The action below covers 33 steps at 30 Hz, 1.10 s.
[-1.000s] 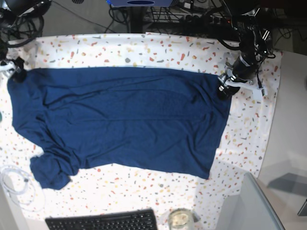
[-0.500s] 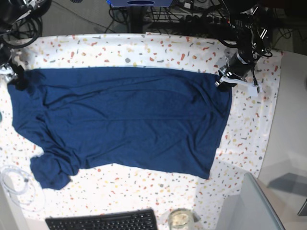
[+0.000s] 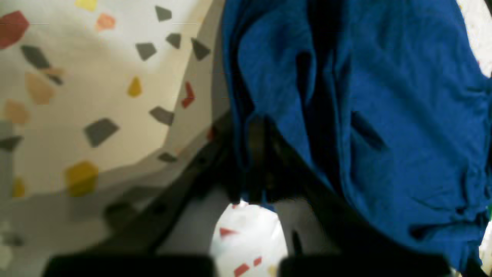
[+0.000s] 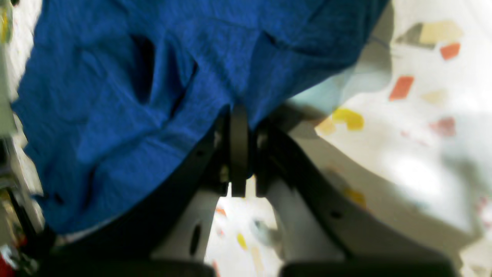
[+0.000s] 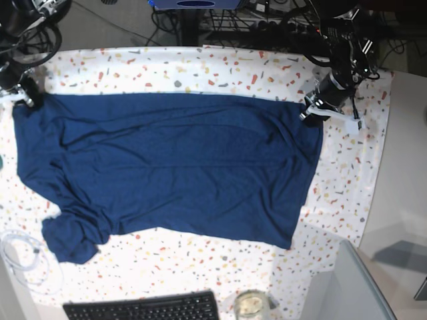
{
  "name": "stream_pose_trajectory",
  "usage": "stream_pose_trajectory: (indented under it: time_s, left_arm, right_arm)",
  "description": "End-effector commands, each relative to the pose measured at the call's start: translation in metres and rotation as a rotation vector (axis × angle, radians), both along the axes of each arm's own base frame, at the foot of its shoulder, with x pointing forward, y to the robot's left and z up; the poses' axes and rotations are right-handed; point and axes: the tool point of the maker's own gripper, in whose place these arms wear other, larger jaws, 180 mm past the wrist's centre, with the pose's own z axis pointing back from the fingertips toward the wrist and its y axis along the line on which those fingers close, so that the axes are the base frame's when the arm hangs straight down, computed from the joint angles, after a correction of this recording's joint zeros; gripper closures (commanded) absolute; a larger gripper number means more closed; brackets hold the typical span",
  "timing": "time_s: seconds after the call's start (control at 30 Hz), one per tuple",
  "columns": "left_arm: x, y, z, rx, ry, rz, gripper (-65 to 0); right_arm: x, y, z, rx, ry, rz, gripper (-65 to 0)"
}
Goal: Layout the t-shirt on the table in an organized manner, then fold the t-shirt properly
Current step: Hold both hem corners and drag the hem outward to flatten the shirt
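The navy t-shirt (image 5: 173, 167) lies spread, slightly wrinkled, across the flecked white table (image 5: 220, 67), one sleeve bunched.

From my remote seat I see a dark floor beyond the far edge, strewn with black cables (image 5: 287, 23) and a blue-topped stand (image 5: 193, 4). Near me sit a black keyboard (image 5: 143, 308), a glass jar (image 5: 251, 305), coiled white tubing (image 5: 20, 253), and a plain grey surface (image 5: 400, 200) at right

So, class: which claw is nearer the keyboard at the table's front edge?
Right, though neither is close. The right claw grips the t-shirt corner diagonally up-left of the keyboard; the left claw is farther, up-right.
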Motion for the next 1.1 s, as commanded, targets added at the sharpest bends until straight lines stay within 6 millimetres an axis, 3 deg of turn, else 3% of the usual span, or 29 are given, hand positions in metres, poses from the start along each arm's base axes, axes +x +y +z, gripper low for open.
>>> stream_pose_trajectory:
  time_s: [0.0, 0.2, 0.33, 0.5, 0.7, 0.93, 1.07]
  left_arm:
    - [0.016, 0.009, 0.022, 0.034, -0.082, 0.001, 0.0]
    - [0.023, 0.006, 0.049, 0.069, -0.093, -0.061, 0.0]
    - [0.022, 0.008, 0.059, 0.091, -0.111, -0.068, 0.0]
    - [0.003, 0.04, 0.064, 0.119, -0.106, 0.04, 0.0]
    - [-0.018, 0.046, 0.054, 0.117, -0.044, 0.052, 0.0]
    - [-0.048, 0.046, 0.038, 0.113, 0.024, 0.054, 0.0]
    - [-0.056, 0.049, 0.035, 0.12, 0.041, 0.053, 0.0]
  right_arm:
    - [0.015, -0.019, 0.018, -0.046, -0.049, -0.014, -0.5]
    - [0.039, -0.033, 0.052, -0.117, -0.074, 0.014, -0.5]
    - [0.042, -0.034, 0.068, -0.15, -0.054, 0.062, -0.5]
    - [0.034, -0.036, 0.082, -0.194, -0.005, 0.118, -0.5]
    - [0.026, -0.035, 0.076, -0.198, 0.029, 0.132, -0.5]
    - [-0.009, -0.017, 0.046, -0.169, 0.066, 0.104, -0.5]
    - [-0.022, -0.006, 0.025, -0.13, 0.083, 0.115, -0.5]
